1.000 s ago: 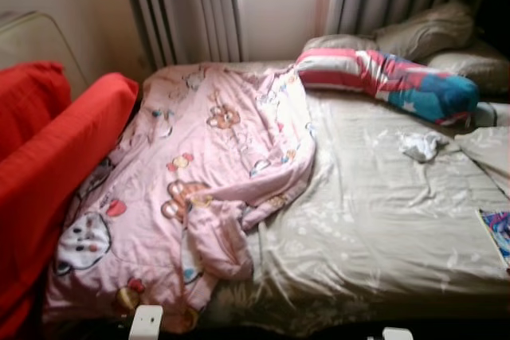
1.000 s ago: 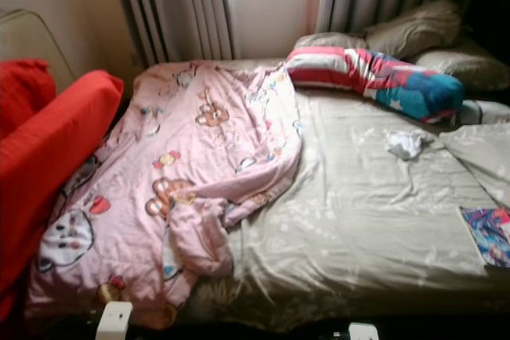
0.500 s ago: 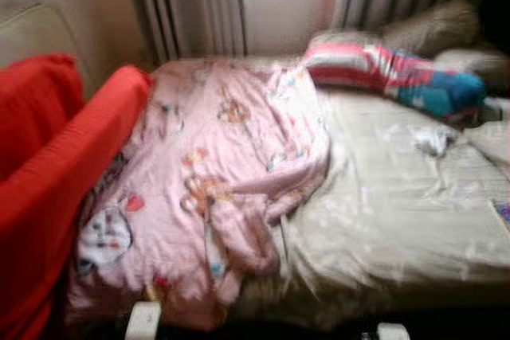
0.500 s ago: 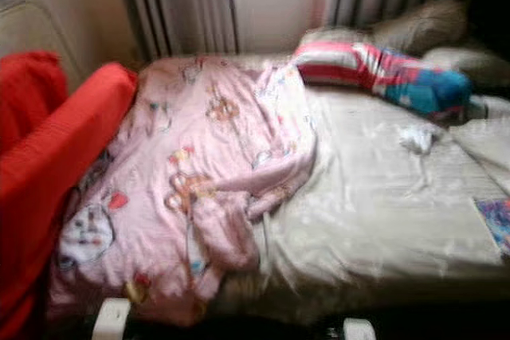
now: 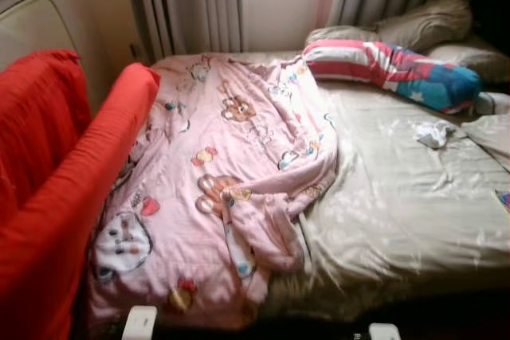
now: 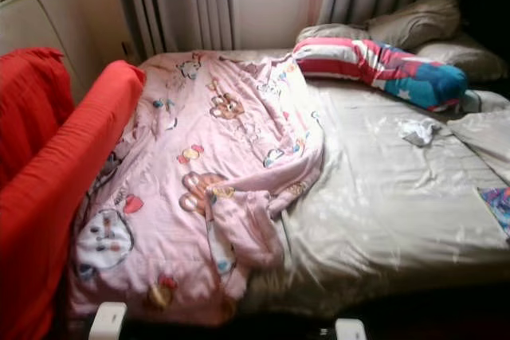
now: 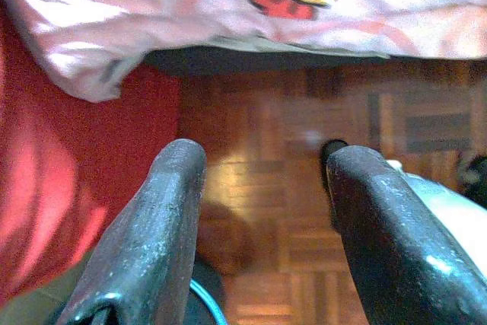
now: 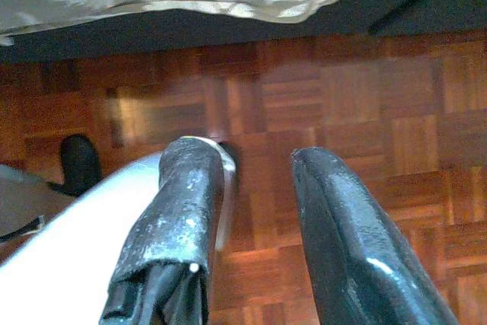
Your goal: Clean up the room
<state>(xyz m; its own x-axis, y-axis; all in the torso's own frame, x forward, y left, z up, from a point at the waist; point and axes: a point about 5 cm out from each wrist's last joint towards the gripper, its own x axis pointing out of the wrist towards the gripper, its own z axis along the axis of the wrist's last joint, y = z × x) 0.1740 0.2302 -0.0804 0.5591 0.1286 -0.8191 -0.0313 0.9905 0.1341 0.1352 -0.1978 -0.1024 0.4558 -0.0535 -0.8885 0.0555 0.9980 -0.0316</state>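
Left claw [image 7: 262, 211] gapes above parquet floor [image 7: 304, 150]; no writing legible.

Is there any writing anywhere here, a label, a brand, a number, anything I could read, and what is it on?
No readable text anywhere.
Pink blanket: cartoon bears and hearts, with faint marks near the upper bear that may be lettering, too blurred to read.
Striped bolster pillow: red, white and blue with stars, no words.
Colourful printed sheet at the bed's edge: too blurred and cut off to read.
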